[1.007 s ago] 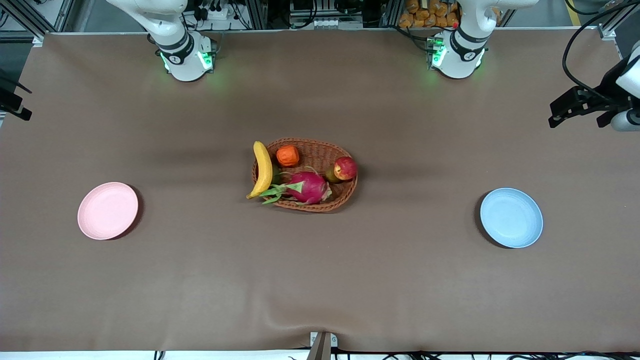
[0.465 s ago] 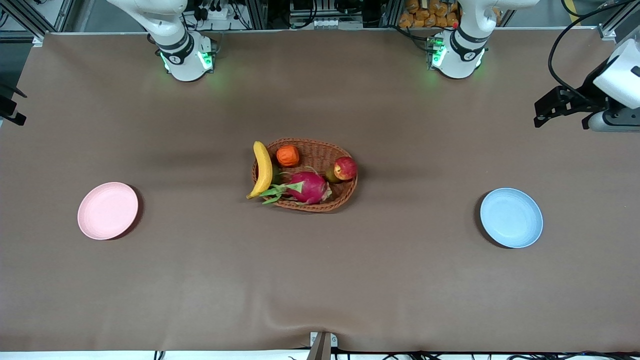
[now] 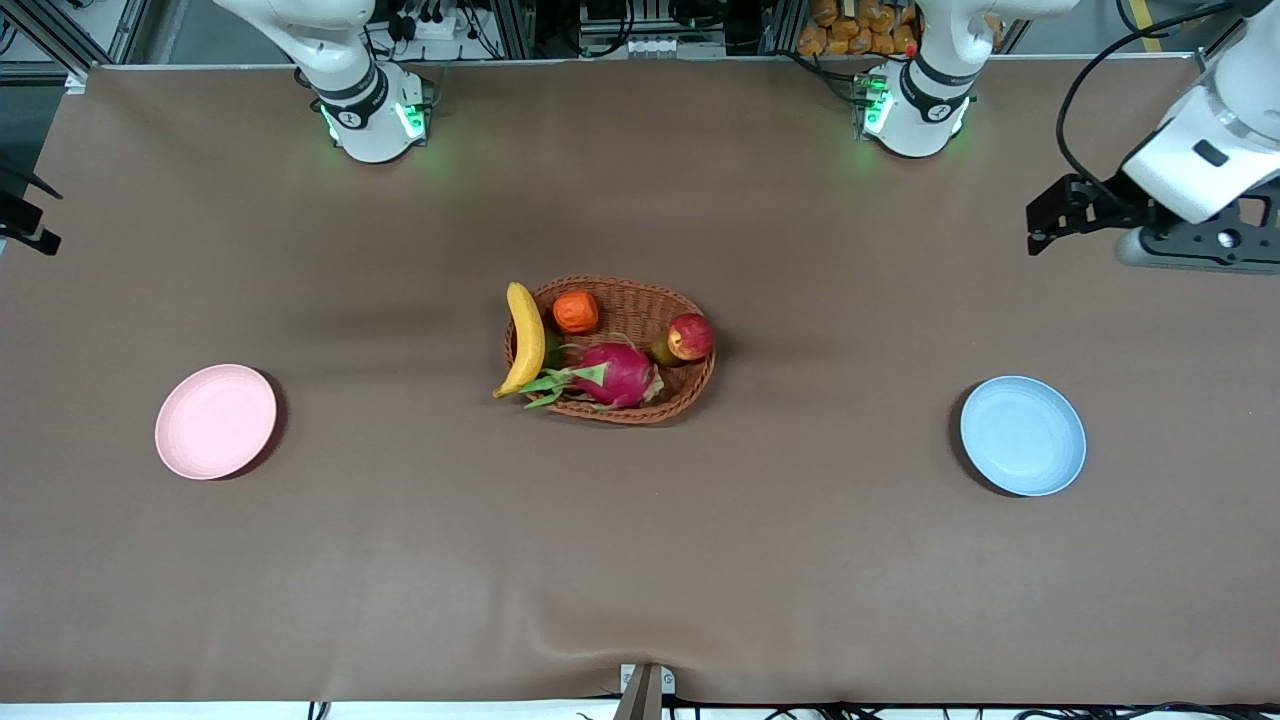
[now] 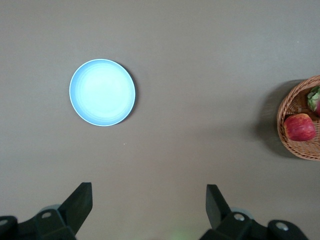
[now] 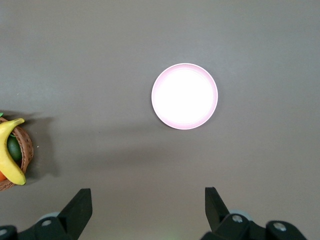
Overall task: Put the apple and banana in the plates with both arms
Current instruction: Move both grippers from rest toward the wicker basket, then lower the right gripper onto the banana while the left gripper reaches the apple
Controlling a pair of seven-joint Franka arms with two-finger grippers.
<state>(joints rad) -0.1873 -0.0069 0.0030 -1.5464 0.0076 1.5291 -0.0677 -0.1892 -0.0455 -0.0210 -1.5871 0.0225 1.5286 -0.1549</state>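
The left gripper (image 3: 1035, 215), wide open and empty, has moved inward over the table's left-arm end, toward the apple (image 3: 690, 336). The right gripper (image 5: 147, 207), also wide open, waits high above the pink plate (image 5: 184, 96).

Red apple (image 3: 691, 336) and yellow banana (image 3: 525, 340) in the basket (image 3: 640, 296), pink plate (image 3: 215, 421) and blue plate (image 3: 1022, 435) bare

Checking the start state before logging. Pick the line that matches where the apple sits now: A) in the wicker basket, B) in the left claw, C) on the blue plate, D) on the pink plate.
A: the apple lies in the wicker basket at the end toward the left arm, and both the blue plate and pink plate hold nothing.
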